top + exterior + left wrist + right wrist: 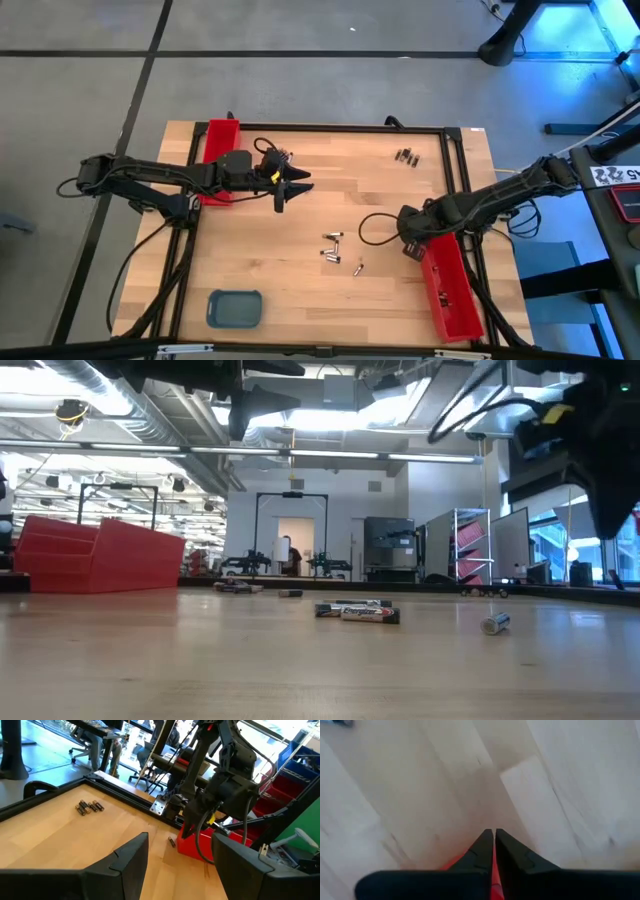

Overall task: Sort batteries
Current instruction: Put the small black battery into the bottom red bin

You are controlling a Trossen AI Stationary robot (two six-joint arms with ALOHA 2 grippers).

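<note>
While the batteries (333, 246) lie loose mid-table, just left of the right gripper (408, 245), its fingers pinched together and empty by the red tray (455, 295), the half-open left gripper (290, 188) hovers farther off.

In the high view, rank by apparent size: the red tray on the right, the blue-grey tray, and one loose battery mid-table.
1. Red tray on the right
2. Blue-grey tray
3. Loose battery, by far the smallest

Bright ceiling lights (330, 415) glared white above the table (300, 670), whose near surface was blurred. Blue light (560, 25) spilled on the floor beyond the table. Shadows on it were faint.
</note>
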